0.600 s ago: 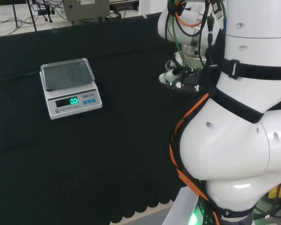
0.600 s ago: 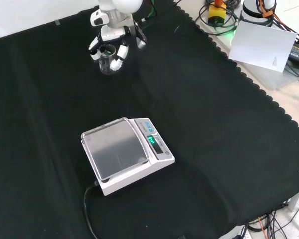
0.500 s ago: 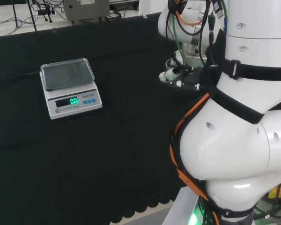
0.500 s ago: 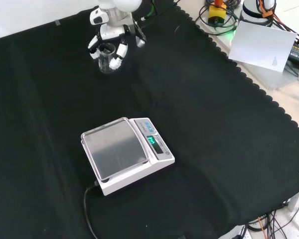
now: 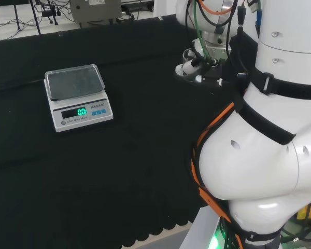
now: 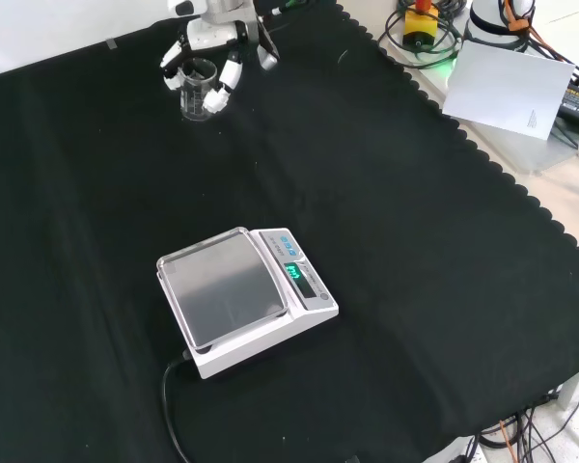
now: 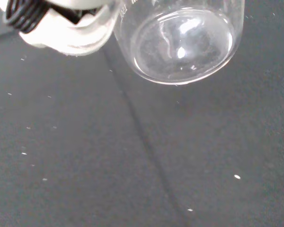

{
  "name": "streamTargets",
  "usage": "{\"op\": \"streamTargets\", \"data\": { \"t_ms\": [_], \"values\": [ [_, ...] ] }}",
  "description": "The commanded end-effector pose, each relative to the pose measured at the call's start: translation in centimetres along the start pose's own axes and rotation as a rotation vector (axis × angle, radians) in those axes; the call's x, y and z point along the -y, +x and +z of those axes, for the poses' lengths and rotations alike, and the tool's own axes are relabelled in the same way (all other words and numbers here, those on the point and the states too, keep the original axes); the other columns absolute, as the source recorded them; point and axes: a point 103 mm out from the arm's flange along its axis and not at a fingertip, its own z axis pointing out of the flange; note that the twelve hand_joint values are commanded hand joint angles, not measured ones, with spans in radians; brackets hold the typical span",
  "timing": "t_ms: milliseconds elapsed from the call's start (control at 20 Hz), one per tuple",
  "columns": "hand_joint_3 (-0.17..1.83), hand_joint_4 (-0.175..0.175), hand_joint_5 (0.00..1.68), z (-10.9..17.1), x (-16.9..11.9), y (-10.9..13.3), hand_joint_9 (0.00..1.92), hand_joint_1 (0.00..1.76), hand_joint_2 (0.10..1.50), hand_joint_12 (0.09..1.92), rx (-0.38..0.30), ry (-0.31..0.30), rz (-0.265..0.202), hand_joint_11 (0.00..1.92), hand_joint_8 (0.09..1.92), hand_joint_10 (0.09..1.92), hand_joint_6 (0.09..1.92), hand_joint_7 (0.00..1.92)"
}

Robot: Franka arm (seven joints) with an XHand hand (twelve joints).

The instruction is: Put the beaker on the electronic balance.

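Observation:
A small clear glass beaker (image 6: 197, 87) hangs above the black cloth at the top of the front view, with the hand (image 6: 215, 37) curled round it from above. In the wrist view the beaker's round base (image 7: 180, 42) is close and clear of the cloth, a white finger (image 7: 68, 29) beside it. In the head view the hand (image 5: 191, 63) is at the upper middle, just left of the arm's white links. The electronic balance (image 6: 244, 297) sits mid-cloth with a bare grey pan and a lit green display; in the head view the balance (image 5: 78, 96) stands far to the left of the hand.
The cloth's scalloped edge (image 6: 482, 159) runs down the right of the front view, with a white sheet (image 6: 507, 89) and cables beyond it. A black cable (image 6: 171, 420) leads from the balance toward the near edge. The arm's big white links (image 5: 264, 129) stand at the head view's right.
The hand has lifted the beaker off the cloth, rising toward the top of the front view and a little left. The balance has not moved.

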Motion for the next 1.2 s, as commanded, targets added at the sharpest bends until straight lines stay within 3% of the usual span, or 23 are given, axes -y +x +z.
{"op": "streamTargets", "data": {
  "t_ms": [50, 750, 950, 1200],
  "values": [
    [0.62, 0.032, 0.84, -1.1, 0.4, 5.1, 1.16, 1.18, 0.9, 1.07, 0.019, 0.002, -0.073, 1.21, 1.4, 1.11, 1.33, 0.87],
    [0.63, 0.032, 0.84, -2.5, 0.0, 25.8, 1.16, 1.18, 0.89, 1.07, 0.085, 0.002, -0.326, 1.2, 1.4, 1.11, 1.33, 0.87],
    [0.63, 0.032, 0.84, -1.2, -0.8, 30.7, 1.17, 1.18, 0.89, 1.07, 0.091, 0.02, -0.384, 1.2, 1.39, 1.11, 1.33, 0.88],
    [0.64, 0.03, 0.84, 1.9, -1.7, 34.9, 1.17, 1.19, 0.88, 1.07, 0.091, 0.069, -0.441, 1.2, 1.39, 1.11, 1.32, 0.88]
  ]
}}
